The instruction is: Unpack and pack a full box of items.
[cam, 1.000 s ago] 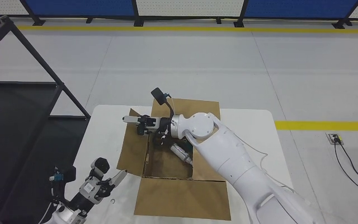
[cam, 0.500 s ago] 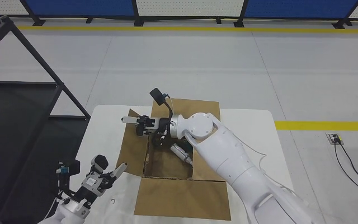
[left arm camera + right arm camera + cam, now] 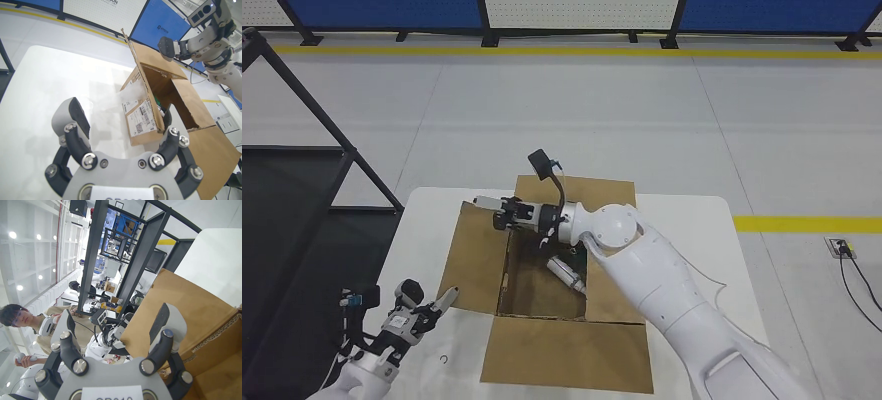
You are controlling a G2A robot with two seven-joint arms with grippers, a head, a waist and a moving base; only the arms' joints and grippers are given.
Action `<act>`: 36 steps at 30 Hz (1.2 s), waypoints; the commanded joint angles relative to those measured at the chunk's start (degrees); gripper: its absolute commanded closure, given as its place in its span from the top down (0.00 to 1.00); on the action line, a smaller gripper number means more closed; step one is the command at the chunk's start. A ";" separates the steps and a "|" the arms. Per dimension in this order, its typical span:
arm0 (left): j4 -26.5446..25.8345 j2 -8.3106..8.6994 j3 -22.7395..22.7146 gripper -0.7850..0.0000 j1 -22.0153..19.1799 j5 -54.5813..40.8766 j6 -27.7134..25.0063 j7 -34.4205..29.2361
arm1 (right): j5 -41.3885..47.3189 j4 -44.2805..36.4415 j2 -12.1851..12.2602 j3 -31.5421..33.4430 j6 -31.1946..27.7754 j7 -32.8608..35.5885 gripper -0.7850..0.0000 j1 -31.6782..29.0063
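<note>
An open cardboard box point(image 3: 527, 300) stands mid-table with its flaps spread; it also shows in the left wrist view point(image 3: 181, 94). A white tube-shaped item point(image 3: 567, 272) lies inside, and something green point(image 3: 156, 100) peeks above the wall. My right gripper point(image 3: 492, 204) hovers open at the far corner of the left flap point(image 3: 474, 262), one finger point(image 3: 164, 321) over the cardboard point(image 3: 191, 306). My left gripper point(image 3: 439, 299) is open and holds nothing, low over the table near the box's near-left corner point(image 3: 145, 132), a little away from it.
The white table point(image 3: 422, 235) has free room left of the box. A small ring point(image 3: 445, 360) lies near the front edge. A black metal frame point(image 3: 322, 130) stands off the table's left side. The near flap point(image 3: 567, 355) lies flat toward the front.
My right gripper has stayed near the left flap's far corner, and the wrist has turned. My left gripper has moved a little left and toward the far side.
</note>
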 commanded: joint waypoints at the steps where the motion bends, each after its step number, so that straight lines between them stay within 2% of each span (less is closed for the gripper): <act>1: 1.02 0.01 0.25 1.00 -0.30 0.92 0.51 -0.41 | -0.57 -1.45 0.74 1.23 -0.21 0.17 1.00 -0.90; 9: 4.74 -0.07 2.24 1.00 -2.58 3.47 1.48 -1.04 | -2.74 -8.25 3.52 5.94 0.89 1.14 1.00 -5.21; 19: 7.02 -0.09 2.60 1.00 -3.30 5.78 2.34 -0.92 | -5.82 -16.95 5.99 10.33 4.08 1.28 1.00 -10.48; 30: 8.30 -0.06 2.40 1.00 -3.45 7.72 2.91 -1.03 | -7.76 -23.16 7.44 12.98 6.30 1.58 1.00 -13.95; 36: 6.95 -0.18 1.66 1.00 -3.14 6.35 2.73 1.13 | -8.44 -24.74 7.79 13.27 7.67 2.11 1.00 -14.46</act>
